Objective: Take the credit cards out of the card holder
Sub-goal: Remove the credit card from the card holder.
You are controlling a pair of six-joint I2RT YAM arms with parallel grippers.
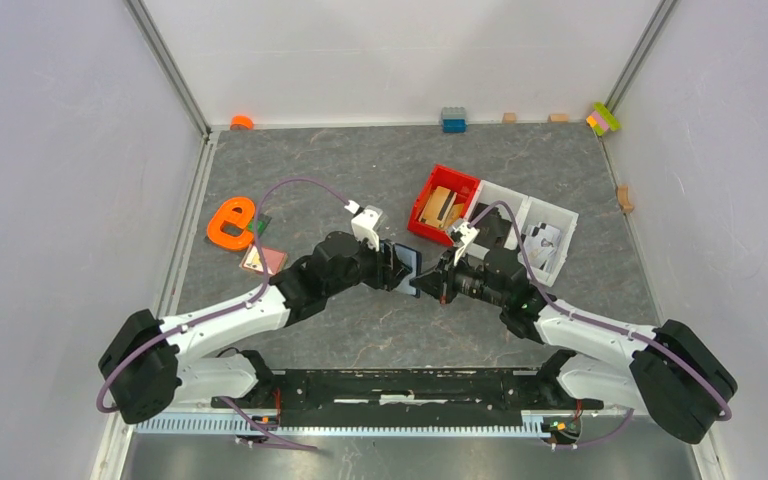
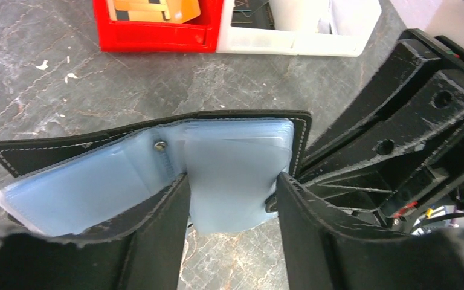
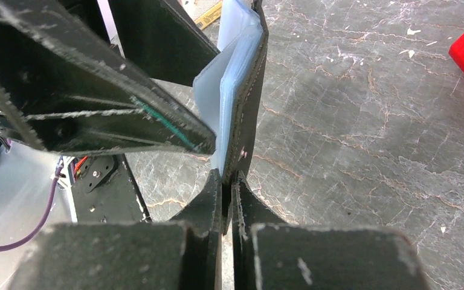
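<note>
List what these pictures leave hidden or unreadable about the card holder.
- Top view: the left gripper and right gripper cover most of the card holder; too small for detail.
- Left wrist view: its cloudy blue sleeves hide whether credit cards are inside.
- Right wrist view: holder edge-on; a left finger blocks the sleeves.
- Left wrist view: red bin cut off by the top edge.

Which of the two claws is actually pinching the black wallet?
The right gripper, shut on the card holder's black cover edge; the left gripper stands open, its fingers either side of a pale blue sleeve.
</note>
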